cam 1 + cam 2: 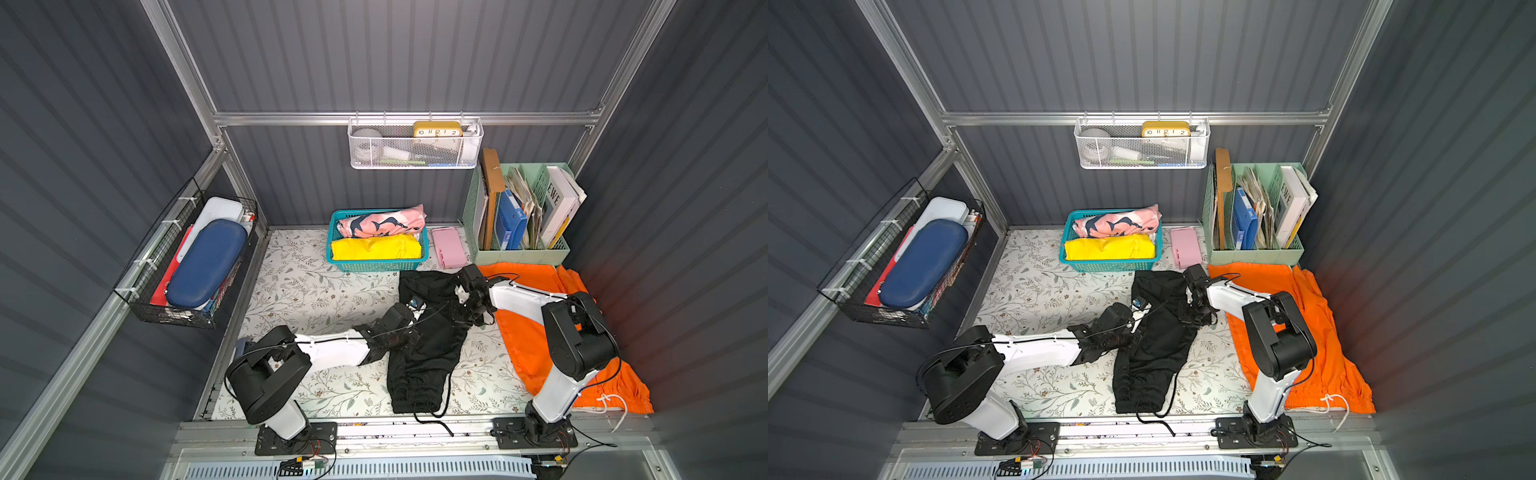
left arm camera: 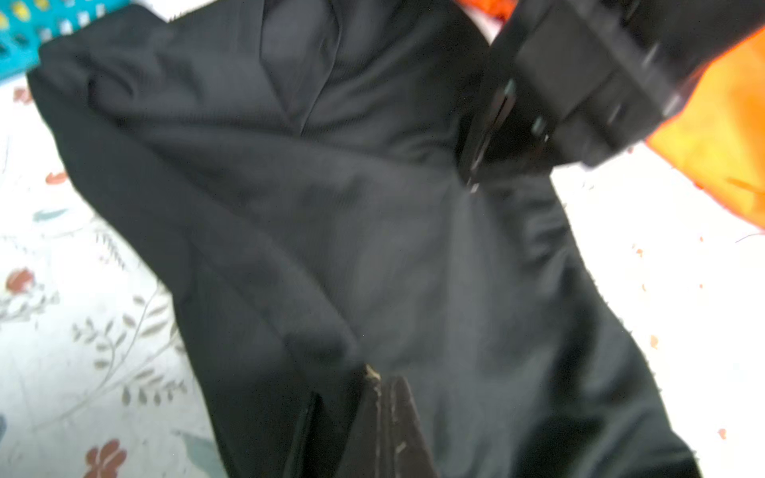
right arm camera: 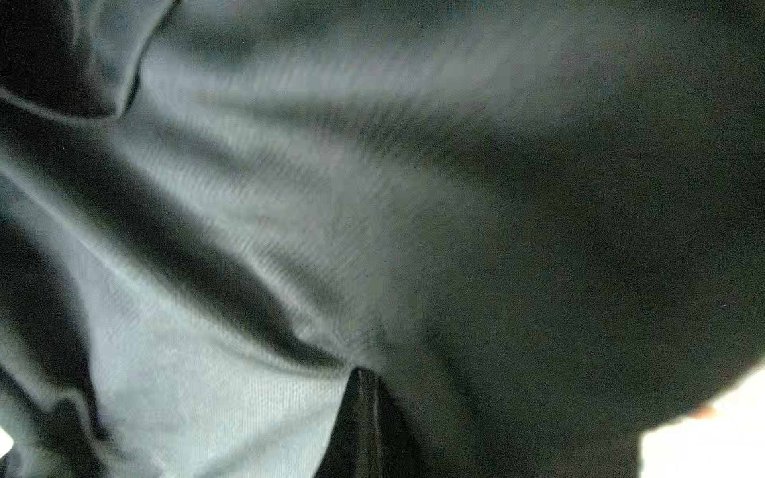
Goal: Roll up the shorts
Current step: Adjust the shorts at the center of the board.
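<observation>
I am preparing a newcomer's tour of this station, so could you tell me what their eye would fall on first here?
The bright orange shorts stand out most, spread on the floral tabletop beneath the right arm. In the middle lie the black shorts, with the left gripper and the right gripper both shut on the fabric. Behind, a teal basket holds a yellow cloth and a pink printed cloth.

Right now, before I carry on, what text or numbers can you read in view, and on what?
"10 11 12 1 2": face of the yellow clock in the white mesh basket.
"EWE": white book in the green file organiser.
Label on the blue folder: too small to read.
No text seen on the black shorts or the orange shorts.
</observation>
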Robot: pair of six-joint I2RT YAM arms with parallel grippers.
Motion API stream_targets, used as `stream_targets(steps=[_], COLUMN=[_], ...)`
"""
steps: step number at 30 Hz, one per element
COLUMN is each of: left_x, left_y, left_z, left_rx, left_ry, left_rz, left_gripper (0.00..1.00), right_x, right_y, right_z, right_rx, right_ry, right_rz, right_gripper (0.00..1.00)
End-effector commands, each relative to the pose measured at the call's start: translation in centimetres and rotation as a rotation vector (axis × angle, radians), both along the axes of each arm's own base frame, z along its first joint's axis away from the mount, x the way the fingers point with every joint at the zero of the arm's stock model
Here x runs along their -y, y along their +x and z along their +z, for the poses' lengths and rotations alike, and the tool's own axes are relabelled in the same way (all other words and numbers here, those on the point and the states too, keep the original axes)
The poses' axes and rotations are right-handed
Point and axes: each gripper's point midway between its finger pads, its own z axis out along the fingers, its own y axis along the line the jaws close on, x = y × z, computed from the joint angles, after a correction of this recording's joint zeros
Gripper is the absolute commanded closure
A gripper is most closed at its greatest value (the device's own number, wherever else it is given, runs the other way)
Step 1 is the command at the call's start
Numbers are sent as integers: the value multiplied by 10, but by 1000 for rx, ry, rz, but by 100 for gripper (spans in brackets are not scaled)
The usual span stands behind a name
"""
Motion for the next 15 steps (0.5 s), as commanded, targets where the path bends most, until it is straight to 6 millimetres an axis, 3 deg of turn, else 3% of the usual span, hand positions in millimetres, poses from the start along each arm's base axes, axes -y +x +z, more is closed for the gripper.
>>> stream_targets(steps=[1,7,15], left_x=[-17,-40,-63], left_y=[-6,-7,-4], left_z=[-19,-36,-34], left_rx=[-59,-84,-82], left_ry=[53,130,190], left_rz=[46,121,220], left_gripper=[100,100,100], right_x=[16,22,25], right_y=[6,23,44], right_z=[-9,-10,-18], right_rx=[-16,-9,-25], right_ry=[-66,-75,-87], right_rz=[-11,-10,-7], right_gripper=[100,100,100])
